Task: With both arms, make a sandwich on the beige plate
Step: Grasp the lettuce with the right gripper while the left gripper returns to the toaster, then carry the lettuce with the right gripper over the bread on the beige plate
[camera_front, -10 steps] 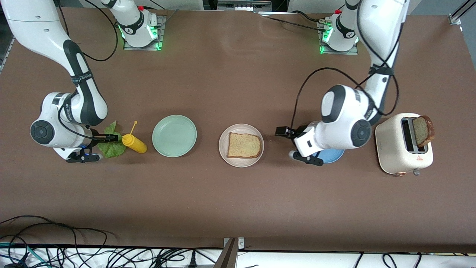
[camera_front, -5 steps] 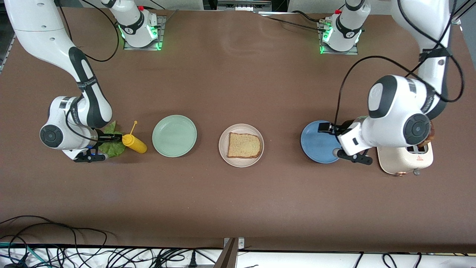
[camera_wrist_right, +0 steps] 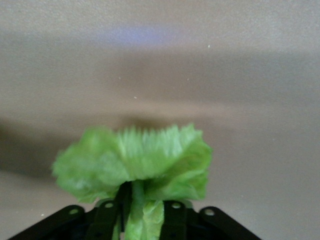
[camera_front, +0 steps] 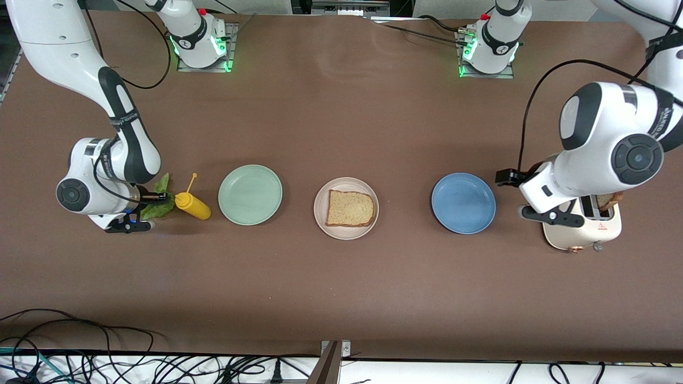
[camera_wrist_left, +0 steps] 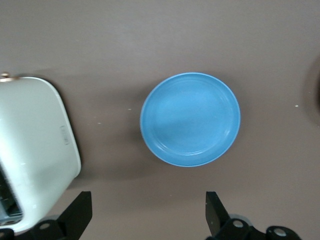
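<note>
The beige plate (camera_front: pixel 370 192) sits mid-table with one slice of tan bread (camera_front: pixel 349 208) lying flat on it. My right gripper (camera_wrist_right: pixel 142 212) is closing on the stem of the ruffled green lettuce leaf (camera_wrist_right: pixel 135 160), low over the table at the right arm's end, beside the mustard bottle; the leaf also shows in the front view (camera_front: pixel 157 198). My left gripper (camera_wrist_left: pixel 148 212) is open wide and empty, up over the table between the blue plate and the toaster (camera_front: pixel 579 234). A second bread slice (camera_front: pixel 605 201) stands in the toaster, mostly hidden by the left arm.
A yellow mustard bottle (camera_front: pixel 193 206) lies next to the lettuce. A mint-green plate (camera_front: pixel 249 194) sits between the bottle and the beige plate. A blue plate (camera_front: pixel 463 202) sits between the beige plate and the toaster, also in the left wrist view (camera_wrist_left: pixel 190 119). Cables run along the table's near edge.
My left arm has swung from over the blue plate to the toaster, now covering most of the slice there. The lettuce has bunched up in my right gripper.
</note>
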Controlling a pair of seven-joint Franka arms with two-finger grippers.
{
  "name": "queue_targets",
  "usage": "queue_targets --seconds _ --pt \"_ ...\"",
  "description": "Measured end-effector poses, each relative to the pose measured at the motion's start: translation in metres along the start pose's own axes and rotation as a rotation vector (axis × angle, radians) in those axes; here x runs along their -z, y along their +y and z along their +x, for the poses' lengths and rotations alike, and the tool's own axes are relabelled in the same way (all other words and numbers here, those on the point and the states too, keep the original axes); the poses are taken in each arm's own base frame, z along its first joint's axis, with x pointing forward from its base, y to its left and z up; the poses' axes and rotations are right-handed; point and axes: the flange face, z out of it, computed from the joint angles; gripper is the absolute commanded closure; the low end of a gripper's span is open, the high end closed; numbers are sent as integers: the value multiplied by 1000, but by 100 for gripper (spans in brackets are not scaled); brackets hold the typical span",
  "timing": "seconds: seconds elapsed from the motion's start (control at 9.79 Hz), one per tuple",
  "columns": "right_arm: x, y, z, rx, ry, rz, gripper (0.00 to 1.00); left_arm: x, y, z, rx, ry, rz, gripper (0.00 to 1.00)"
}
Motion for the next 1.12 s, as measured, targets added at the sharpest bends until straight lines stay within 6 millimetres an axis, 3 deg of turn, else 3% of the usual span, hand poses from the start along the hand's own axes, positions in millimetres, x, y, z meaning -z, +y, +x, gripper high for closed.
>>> queue_targets --seconds 0.31,0.51,0.71,0.92,1.12 --pt "23 0 10 8 23 -4 100 25 -34 -15 46 37 14 0" --pt "68 3 20 8 1 -3 100 45 -46 -37 82 62 5 0" --pt "126 -3 23 15 -16 -4 100 55 -48 -62 104 65 -4 0" --pt "177 -30 26 32 -5 -14 100 59 -46 -83 114 67 -11 0" --pt "222 -77 21 2 -2 -29 100 64 -48 -100 125 74 -17 0"
